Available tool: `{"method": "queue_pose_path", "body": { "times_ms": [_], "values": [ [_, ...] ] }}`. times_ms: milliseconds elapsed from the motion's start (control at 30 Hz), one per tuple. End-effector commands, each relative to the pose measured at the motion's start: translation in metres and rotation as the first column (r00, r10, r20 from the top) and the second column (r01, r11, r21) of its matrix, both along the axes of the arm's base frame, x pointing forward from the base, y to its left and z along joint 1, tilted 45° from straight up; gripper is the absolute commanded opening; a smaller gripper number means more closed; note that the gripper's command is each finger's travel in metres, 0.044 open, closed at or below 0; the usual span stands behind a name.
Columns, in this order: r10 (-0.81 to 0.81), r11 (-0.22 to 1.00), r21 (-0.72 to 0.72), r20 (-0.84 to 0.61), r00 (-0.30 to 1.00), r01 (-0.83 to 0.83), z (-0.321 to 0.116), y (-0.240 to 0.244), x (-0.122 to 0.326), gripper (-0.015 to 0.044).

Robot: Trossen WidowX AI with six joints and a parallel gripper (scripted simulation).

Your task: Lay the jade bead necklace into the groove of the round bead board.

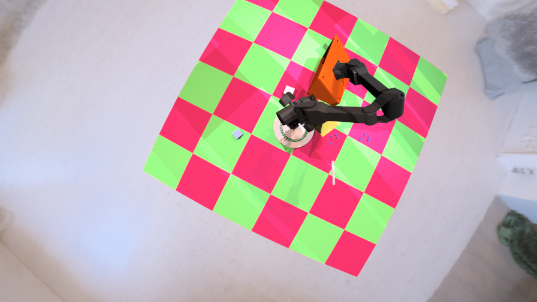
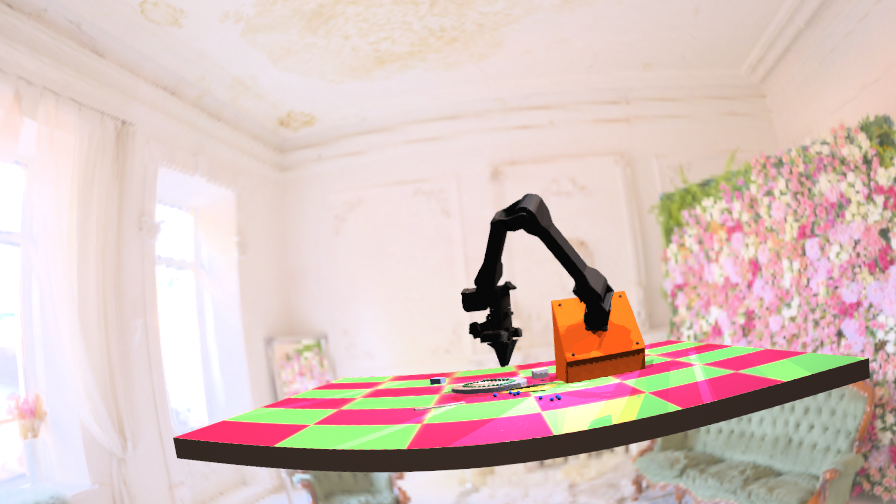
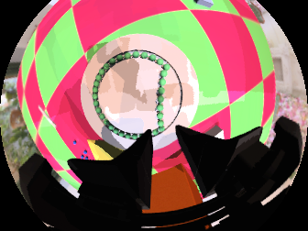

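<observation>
The round bead board (image 1: 295,145) (image 2: 461,392) (image 3: 190,75) is a pale disc with a thin circular groove. The jade bead necklace (image 1: 294,140) (image 3: 95,90) lies on it as a green loop. In the wrist view its left, top and bottom beads follow the groove. Its right side runs nearly straight, inside the groove, leaving the groove's right arc (image 3: 181,98) bare. My gripper (image 2: 504,364) (image 3: 163,130) is partly open, with a gap between its fingertips and no bead held. It hangs above the board, over the lower right end of the straight run in the wrist view.
A blue-grey cube (image 1: 237,133) (image 2: 437,380) and a white block (image 1: 288,89) (image 2: 539,372) stand apart from the board. A yellow piece (image 1: 327,129) (image 3: 99,149) lies beside it. Several small blue beads and a white stick (image 1: 332,172) lie farther out. The orange arm base (image 1: 325,75) (image 2: 596,351) stands behind.
</observation>
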State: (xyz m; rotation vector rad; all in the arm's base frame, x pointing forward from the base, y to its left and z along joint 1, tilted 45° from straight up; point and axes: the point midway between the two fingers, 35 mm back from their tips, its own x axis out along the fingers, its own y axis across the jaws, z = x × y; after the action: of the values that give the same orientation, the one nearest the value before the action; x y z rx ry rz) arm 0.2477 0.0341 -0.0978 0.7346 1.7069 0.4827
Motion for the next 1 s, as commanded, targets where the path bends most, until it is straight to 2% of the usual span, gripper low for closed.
{"method": "queue_pose_path", "body": {
  "times_ms": [0,967],
  "values": [
    [0.009,1.000,-0.002,0.005,1.000,-0.009,0.001,0.001,-0.007,0.0120],
    [0.009,1.000,0.000,0.005,1.000,-0.009,-0.025,0.028,-0.012,0.0120]
  ]
}}
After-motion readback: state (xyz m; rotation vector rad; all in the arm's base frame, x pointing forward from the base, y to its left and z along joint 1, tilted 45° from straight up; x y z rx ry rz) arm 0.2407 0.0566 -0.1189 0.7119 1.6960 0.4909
